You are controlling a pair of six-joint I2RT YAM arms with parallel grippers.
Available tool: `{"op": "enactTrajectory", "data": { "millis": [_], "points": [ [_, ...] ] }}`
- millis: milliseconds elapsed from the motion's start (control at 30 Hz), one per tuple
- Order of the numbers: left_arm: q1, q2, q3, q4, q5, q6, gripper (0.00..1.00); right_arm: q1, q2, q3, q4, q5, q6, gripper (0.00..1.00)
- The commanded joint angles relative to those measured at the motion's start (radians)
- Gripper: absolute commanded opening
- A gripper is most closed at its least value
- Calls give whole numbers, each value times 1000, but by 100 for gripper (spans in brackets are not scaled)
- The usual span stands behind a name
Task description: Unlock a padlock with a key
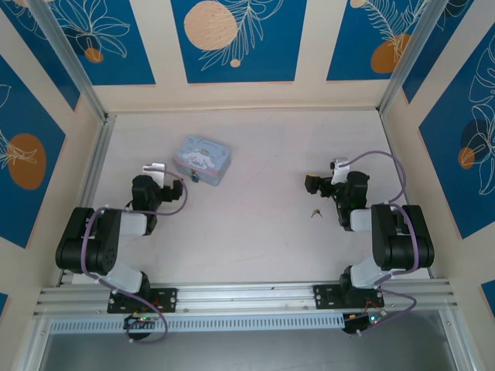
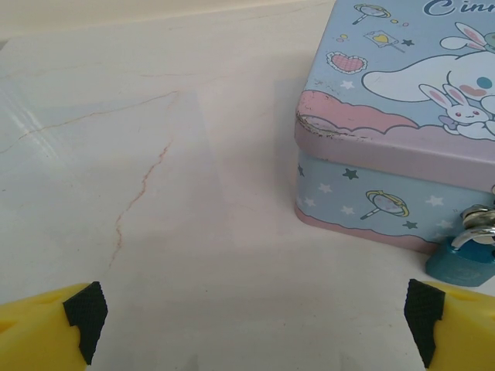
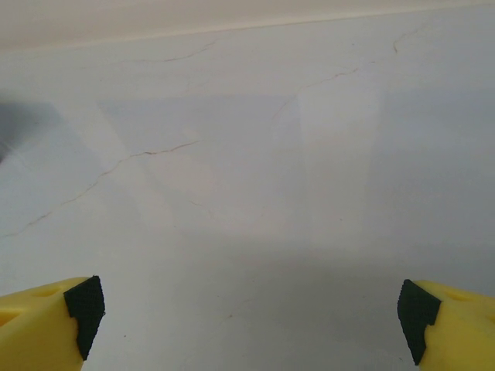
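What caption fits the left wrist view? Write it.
Open left gripper faces a cartoon tin, blue padlock at its front.

A pale blue tin with a white cartoon bunny sits on the counter. The little blue padlock is right against the tin's front wall, silver loop on top. Nearer than the tin, the hand is spread wide, its yellow fingers holding nothing.
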Motion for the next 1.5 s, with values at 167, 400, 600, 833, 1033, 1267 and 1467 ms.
{"op": "enactTrajectory", "data": {
  "millis": [167,400,600,833,1033,1267,1467],
  "points": [
    [13,-222,102,-306,0,-18,100,30,-240,141,-403,206,87,99],
    [13,-195,391,-667,16,-160,100,-28,-290,389,-914,177,463,99],
    [28,129,819,-1036,271,-187,100,36,-343,382,-1021,-22,481,99],
    [27,376,1092,-1218,421,-177,100,166,-441,330,-1130,28,581,99],
    [1,450,1139,-1263,525,-214,100,206,-481,268,-1116,40,657,99],
    [-102,323,935,-1107,601,-300,100,215,-432,259,-1062,36,685,100],
    [-269,202,726,-932,594,-446,100,208,-346,307,-1045,41,650,99]
  ]
}}
